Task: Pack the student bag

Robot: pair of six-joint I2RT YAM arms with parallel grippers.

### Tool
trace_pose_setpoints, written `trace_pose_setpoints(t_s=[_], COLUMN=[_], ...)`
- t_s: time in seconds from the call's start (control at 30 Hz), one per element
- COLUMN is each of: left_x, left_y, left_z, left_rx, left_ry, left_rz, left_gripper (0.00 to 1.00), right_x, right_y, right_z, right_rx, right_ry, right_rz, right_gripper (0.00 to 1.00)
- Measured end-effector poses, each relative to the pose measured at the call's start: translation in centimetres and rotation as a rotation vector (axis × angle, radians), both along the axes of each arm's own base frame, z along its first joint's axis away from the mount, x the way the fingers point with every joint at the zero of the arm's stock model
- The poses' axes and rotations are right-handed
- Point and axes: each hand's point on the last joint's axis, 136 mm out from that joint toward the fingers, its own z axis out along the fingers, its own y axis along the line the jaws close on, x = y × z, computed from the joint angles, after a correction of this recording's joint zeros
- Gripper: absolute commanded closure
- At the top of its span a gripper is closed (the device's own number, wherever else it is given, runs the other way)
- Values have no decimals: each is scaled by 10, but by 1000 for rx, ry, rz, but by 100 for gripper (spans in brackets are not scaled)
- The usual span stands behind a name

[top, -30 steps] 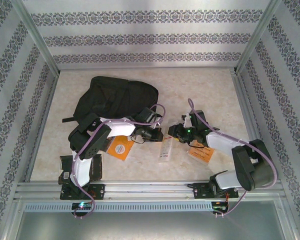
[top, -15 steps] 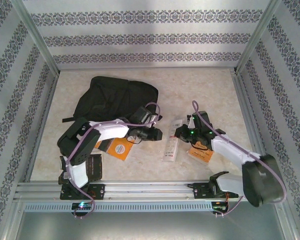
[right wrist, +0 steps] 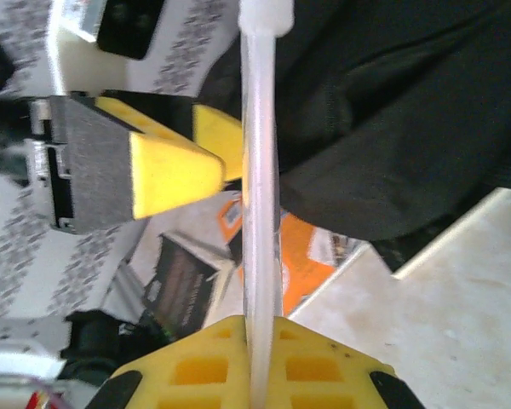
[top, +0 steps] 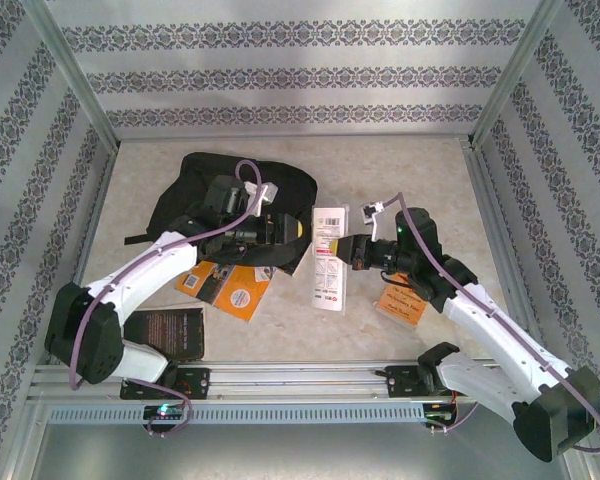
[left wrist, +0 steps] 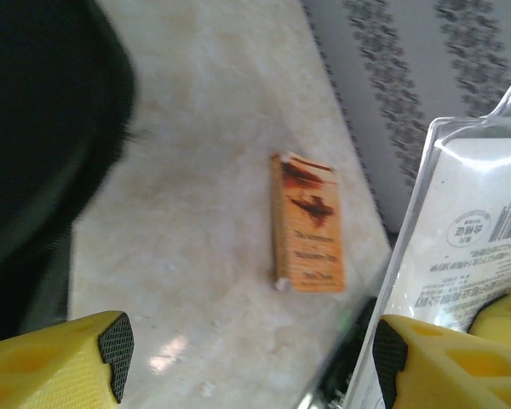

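Black fabric marks the student bag (top: pixel 185 205), which lies slumped at the far left of the worktop (top: pixel 420 180). Whether its mouth is unzipped cannot be told from these views. The right end effector (top: pixel 352 250) is pressed together on a clear blister pack (top: pixel 328 258), pinching it edge-on near the worktop's middle. From above, the pack's long axis runs roughly from the far side to the near side. From that grip the bag lies to the left and a little farther back, near but not touching the pack.

The left end effector (top: pixel 295 235) stands between the two, at the bag's near right edge, with its yellow fingers (left wrist: pixel 68 358) spread wide and nothing clamped. In the left wrist view the pack (left wrist: pixel 468 247) sits against one finger, and the bag fills the opposite side.

The left arm is clearly nearer the bag. The coming move probably turns on handing the pack over to that open end effector, which is to close on it. An orange book (left wrist: pixel 311 221) lies flat on the worktop, apart from both.
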Motion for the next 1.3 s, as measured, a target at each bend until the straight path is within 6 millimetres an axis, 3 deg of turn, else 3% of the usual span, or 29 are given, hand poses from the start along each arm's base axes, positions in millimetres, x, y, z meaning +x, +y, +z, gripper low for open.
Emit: trace_pose_setpoints(t_s=[0.27,0.47,0.6,0.73,0.8,0.9,1.03,1.13,1.3], left_x=[-27,-33,-33,-33,-31,-29,-21,-9,10], left_y=[-9,-14,-17,-19,-18,-17,-13,1,38], left_z=[36,51,66,78,82,88,97,106,125], left_rx=[-244,-419,-508,-574,-599,-630,-660,-682,-717], left_ry=[-3,30,29,31,26,28,11,-24,-101], left_rz=[-130,-196,-233,-250,-252,-247,-194,-83,156], left_gripper=[33,62,72,91,97,100,100,100,100], right_x=[-18,-24,-23,-22,-21,-18,-9,-2,4], right_y=[30,35,35,36,36,36,33,30,27], right_z=[22,31,34,38,41,41,39,34,36], right_rx=[140,180,192,204,212,215,222,247,325], right_ry=[29,35,29,19,14,19,30,52,78], right_rz=[198,232,230,229,226,214,157,97,7], right_gripper=[93,94,94,93,81,44,21,10,7])
